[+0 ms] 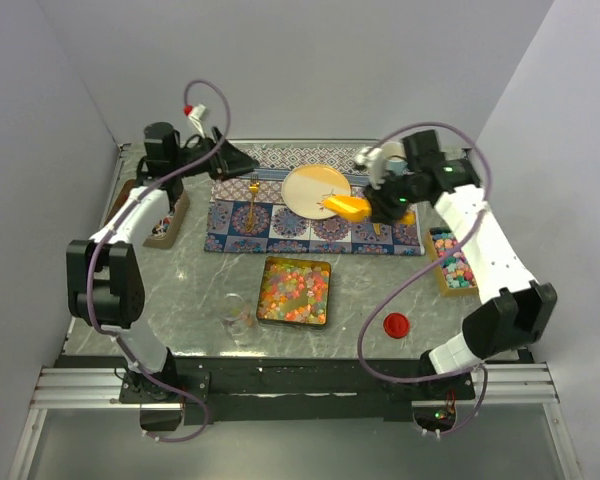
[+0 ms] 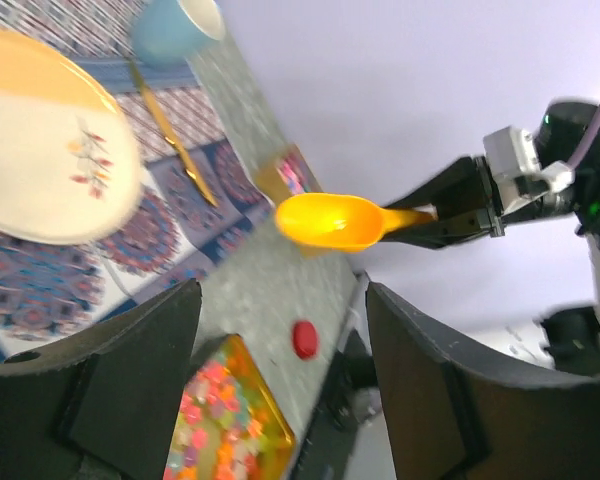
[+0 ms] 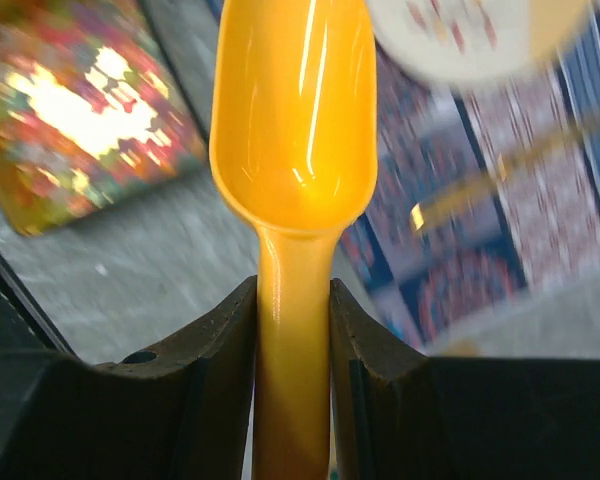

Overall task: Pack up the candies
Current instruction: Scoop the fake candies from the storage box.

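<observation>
The candies (image 1: 295, 288) fill a square gold tray (image 1: 326, 294) in the middle of the table, and they show blurred in the left wrist view (image 2: 215, 420) and the right wrist view (image 3: 65, 110). My right gripper (image 1: 380, 205) is shut on the handle of an orange scoop (image 1: 348, 207), which hangs above the placemat's right part. The scoop's bowl (image 3: 295, 120) is empty. My left gripper (image 1: 238, 158) is open at the back left with nothing between its fingers (image 2: 130, 370). A small clear glass jar (image 1: 239, 326) stands left of the tray's near edge.
A patterned placemat (image 1: 280, 228) carries a cream plate (image 1: 313, 188) and a gold utensil (image 1: 252, 203). A blue cup (image 2: 176, 25) stands beyond them. A red lid (image 1: 395, 324) lies at the front right. Wooden boxes of sweets sit at the left edge (image 1: 166, 226) and the right edge (image 1: 450, 262).
</observation>
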Motion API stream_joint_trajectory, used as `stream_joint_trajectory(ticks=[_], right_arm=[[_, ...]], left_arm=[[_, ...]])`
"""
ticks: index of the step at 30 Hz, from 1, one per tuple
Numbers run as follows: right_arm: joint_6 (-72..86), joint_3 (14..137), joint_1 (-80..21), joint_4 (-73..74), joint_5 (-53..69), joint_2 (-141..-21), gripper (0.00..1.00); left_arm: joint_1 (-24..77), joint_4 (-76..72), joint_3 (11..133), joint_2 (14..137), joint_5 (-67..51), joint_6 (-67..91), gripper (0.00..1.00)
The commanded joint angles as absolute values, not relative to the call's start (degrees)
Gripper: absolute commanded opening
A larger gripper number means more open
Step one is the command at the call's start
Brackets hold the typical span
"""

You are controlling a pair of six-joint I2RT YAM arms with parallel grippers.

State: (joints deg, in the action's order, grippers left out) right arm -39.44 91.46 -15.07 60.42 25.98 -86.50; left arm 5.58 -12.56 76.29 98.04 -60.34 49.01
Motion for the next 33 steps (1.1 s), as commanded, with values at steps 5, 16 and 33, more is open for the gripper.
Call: stream_joint_trajectory(ticks=[5,16,33], right_arm=[[-44.6,86.6,1.8,79.3,8.0,-78.1,0.00],[-50.4,75.2,15.9,83.1,-11.8,-73.6,0.00],[-49.8,77.1,18.8,82.6,-13.2,-85.3,0.00]], left_arm=[[5.1,-14.1,75.4,92.9,-56.0,47.8,0.73],[5.0,-19.7,70.7,93.1,-55.2,49.9,0.72],[5.0,-20.7,72.9,98.9,-56.6,52.6,0.72]])
